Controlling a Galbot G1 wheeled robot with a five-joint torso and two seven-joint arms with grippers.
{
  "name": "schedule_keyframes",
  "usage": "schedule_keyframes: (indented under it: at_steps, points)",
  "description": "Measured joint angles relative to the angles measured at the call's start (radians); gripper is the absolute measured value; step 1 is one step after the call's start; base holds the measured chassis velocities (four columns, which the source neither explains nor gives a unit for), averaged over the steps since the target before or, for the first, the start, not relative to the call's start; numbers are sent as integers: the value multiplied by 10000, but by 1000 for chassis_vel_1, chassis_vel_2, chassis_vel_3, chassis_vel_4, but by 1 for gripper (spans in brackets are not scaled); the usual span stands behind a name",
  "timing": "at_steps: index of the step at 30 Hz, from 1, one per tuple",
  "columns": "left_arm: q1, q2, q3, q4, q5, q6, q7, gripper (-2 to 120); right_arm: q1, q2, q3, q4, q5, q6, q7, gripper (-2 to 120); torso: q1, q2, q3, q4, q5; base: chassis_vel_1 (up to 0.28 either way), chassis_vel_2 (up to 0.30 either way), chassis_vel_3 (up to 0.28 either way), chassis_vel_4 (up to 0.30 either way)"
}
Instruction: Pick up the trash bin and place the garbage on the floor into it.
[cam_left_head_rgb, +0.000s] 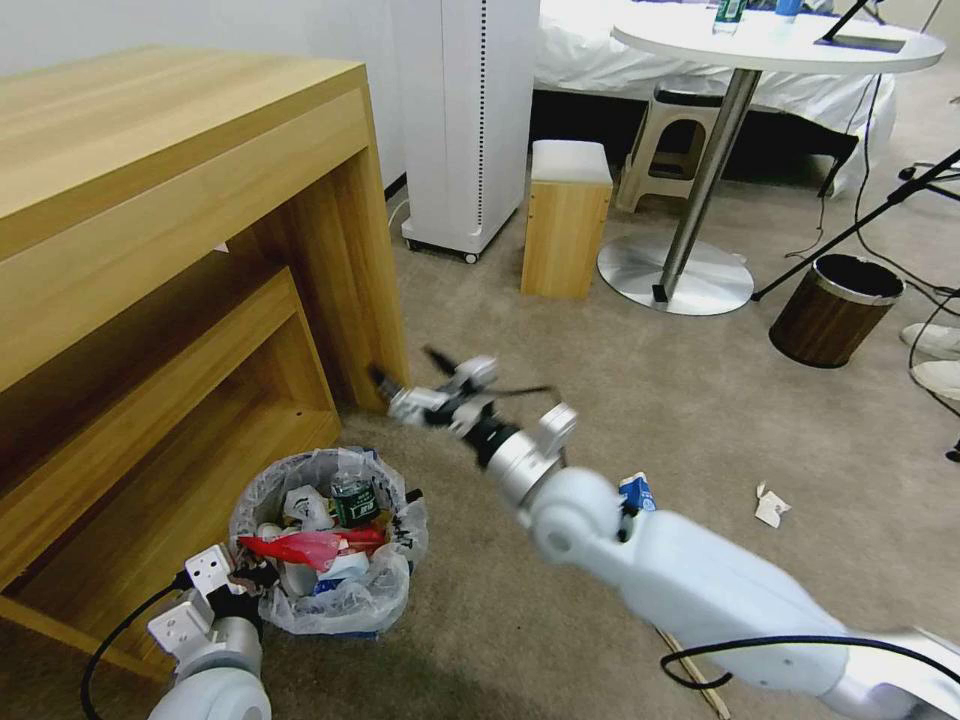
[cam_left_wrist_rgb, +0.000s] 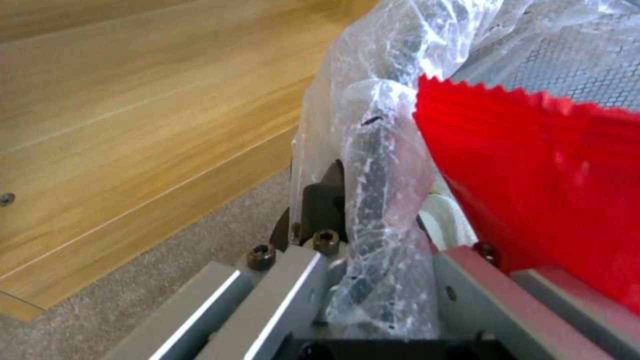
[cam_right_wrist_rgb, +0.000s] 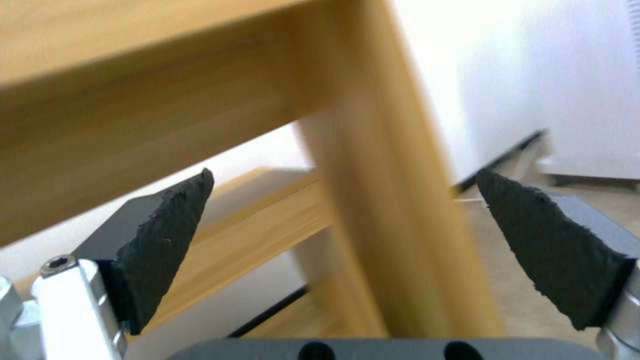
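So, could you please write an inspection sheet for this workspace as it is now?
Surface: beige short-pile carpet floor.
Job's things: small round trash bin lined with crinkly white plastic bag, holding red wrapper and green-label bottle.
Clutter: blue-white carton, crumpled white tissue, wooden stick on the floor.
Grippers: left gripper shut on the bin rim; right gripper open, empty, beside the wooden desk.
Cables: black cables near the round white table.
Surroundings: brown cylindrical bin, white slippers.
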Motion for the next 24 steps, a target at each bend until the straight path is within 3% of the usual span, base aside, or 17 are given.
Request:
schedule_keyframes:
  at_steps: [7, 10, 15, 22, 24]
  points:
    - [148, 73, 6, -155, 26, -9, 9, 1, -889, -674, 2404, 594, 1162, -974, 1018, 100, 0, 0, 0, 0, 0, 0, 0, 0, 0]
    - [182, 96, 6, -175, 30, -14, 12, 1, -1192, -917, 2990, 649, 1232, -1182, 1252, 100, 0, 0, 0, -1, 0, 0, 0, 0, 0]
    - [244, 104, 6, -267, 59, -24, 16, 1, -1938, -1788, 3564, 587, 1184, -1349, 1419, 100, 0, 1, -1, 1, 0, 0, 0, 0, 0]
    - [292, 140, -15, -293, 69, -33, 22, 1, -2801, -2845, 3585, 484, 952, -1290, 1268, 100, 0, 0, -1, -1, 3, 0, 0, 0, 0]
    - [297, 180, -62, -297, 49, -55, 23, 1, -3531, -3920, 3243, 468, 429, -1120, 1170, 100, 0, 1, -1, -1, 0, 0, 0, 0, 0]
